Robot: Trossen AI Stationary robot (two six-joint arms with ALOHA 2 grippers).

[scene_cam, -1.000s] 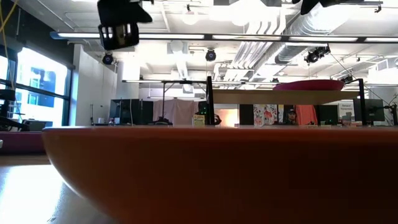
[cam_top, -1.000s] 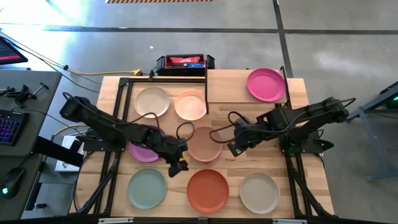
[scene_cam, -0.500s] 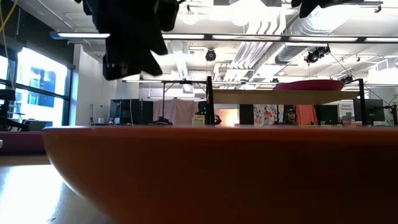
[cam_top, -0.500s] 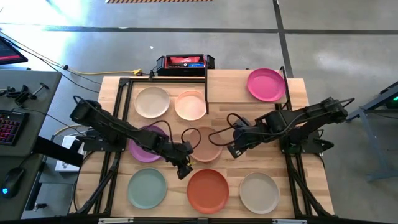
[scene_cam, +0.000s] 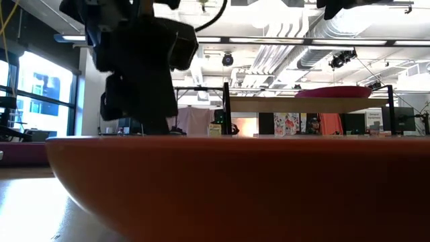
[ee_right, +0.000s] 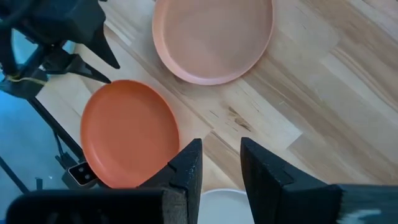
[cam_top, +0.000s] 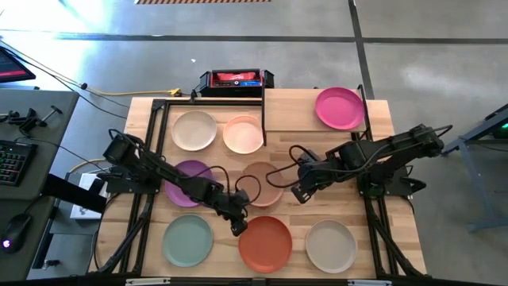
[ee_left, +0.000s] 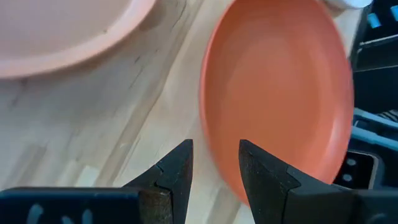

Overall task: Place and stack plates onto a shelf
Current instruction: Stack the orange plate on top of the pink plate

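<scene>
Left gripper (cam_top: 237, 228) sits low at the far-left rim of the orange-red plate (cam_top: 265, 244), fingers (ee_left: 176, 177) apart with nothing between them; one finger is over bare tabletop (cam_top: 298, 214), the other overlaps the plate's rim in the wrist view. Can't tell if it's touching.

Right gripper (cam_top: 295, 191) hangs above the table just right of the tan plate (cam_top: 262, 183), fingers parted, empty.

Shelf (cam_top: 305, 111) is at the far right of the table, with only the magenta plate (cam_top: 340, 108) on it, toward its right end. One black shelf leg (cam_top: 263, 119) stands right beside the pale pink plate (cam_top: 243, 134).

On the tabletop:
- cream plate (cam_top: 194, 129) far left
- purple plate (cam_top: 187, 183) under the left arm
- mint green plate (cam_top: 188, 240) near left
- beige-grey plate (cam_top: 331, 245) near right

Cable loops from both arms hang over the tan plate. A black-and-red box (cam_top: 236, 81) sits behind the table's far edge. Keyboard (cam_top: 12, 162) is on a desk off to the left.
</scene>
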